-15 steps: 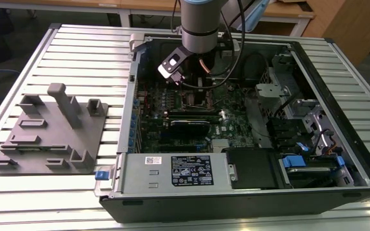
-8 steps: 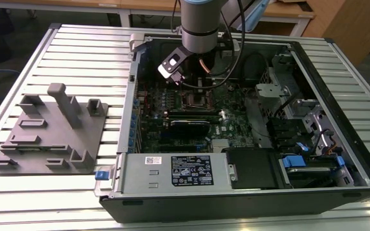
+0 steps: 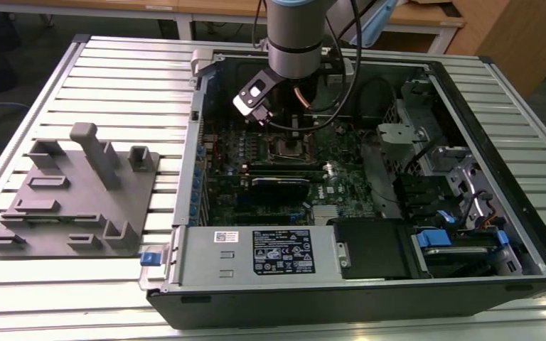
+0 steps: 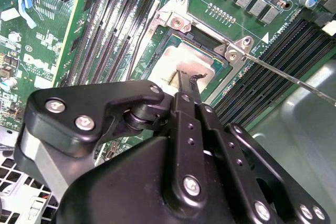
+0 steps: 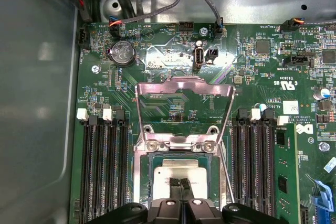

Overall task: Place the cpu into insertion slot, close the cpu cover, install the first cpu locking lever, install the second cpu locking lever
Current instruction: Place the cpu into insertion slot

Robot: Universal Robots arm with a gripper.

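Big picture first: one slatted tabletop (image 3: 83,85), carrying one open computer case (image 3: 349,302) and one grey fixture (image 3: 74,192) off to the exterior view's left. One arm (image 3: 297,35) reaches down into the far half of the case, over the green motherboard (image 5: 168,51).

And there's the hand (image 5: 181,184), fingers drawn together with nothing between them, tips resting on or just above the chip; contact is hard to call. In the first wrist view, one cpu cover (image 5: 184,85) stands flipped open on the far side of the insertion slot (image 5: 149,163). One cpu (image 5: 178,169) lies flat inside that slot, apparently seated. One locking lever (image 4: 294,77) that I can make out sticks out loose as a thin rod.

The danger, as I judge it: any sideways drag from those tips could skew the chip and crush the pins beneath. That free rod could also catch on the hand.
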